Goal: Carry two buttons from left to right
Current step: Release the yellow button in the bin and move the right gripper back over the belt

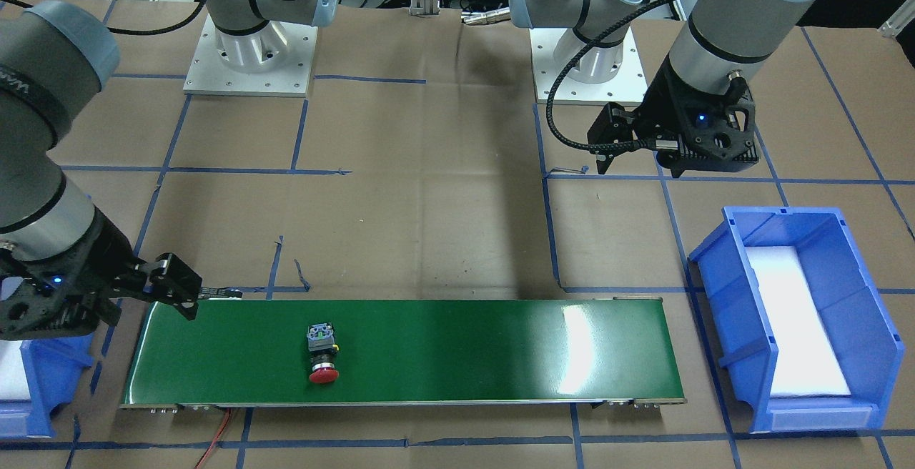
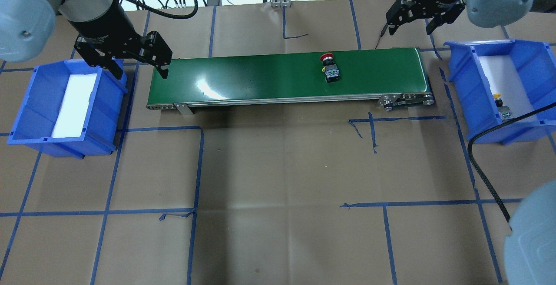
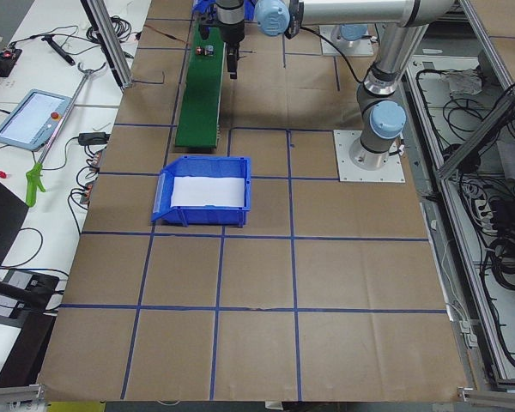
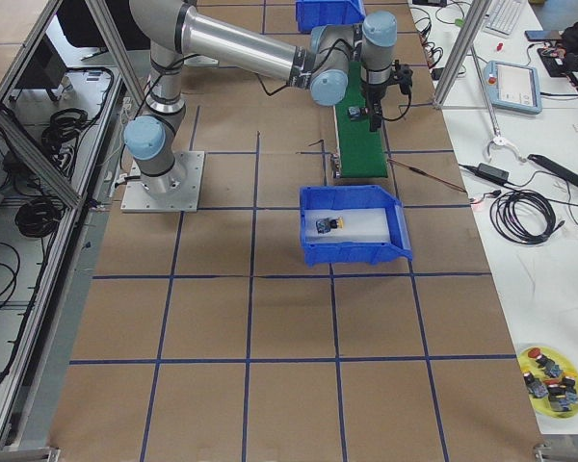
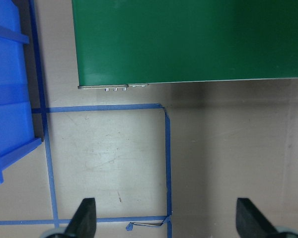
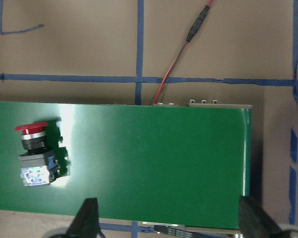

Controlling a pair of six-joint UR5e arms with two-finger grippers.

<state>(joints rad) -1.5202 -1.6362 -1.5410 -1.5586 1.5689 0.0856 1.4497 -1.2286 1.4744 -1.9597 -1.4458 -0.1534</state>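
Note:
A red button point(image 2: 330, 67) lies on its side on the green conveyor belt point(image 2: 260, 78), toward the belt's right end; the right wrist view has the red button point(image 6: 39, 158) at its left. A yellow button point(image 2: 501, 107) lies in the blue right bin point(image 2: 460, 72), also seen as the yellow button point(image 4: 328, 226) on the white pad. My left gripper point(image 2: 139, 70) hangs open and empty over the table at the belt's left end. My right gripper point(image 2: 408, 24) is open and empty, over the belt's right end.
The blue left bin point(image 2: 26, 115) holds only a white pad. A red cable point(image 6: 179, 54) runs from the belt's far right corner. Both arm base plates point(image 1: 250, 54) stand at the robot's edge. A yellow dish point(image 4: 554, 380) with several spare parts sits on the side bench.

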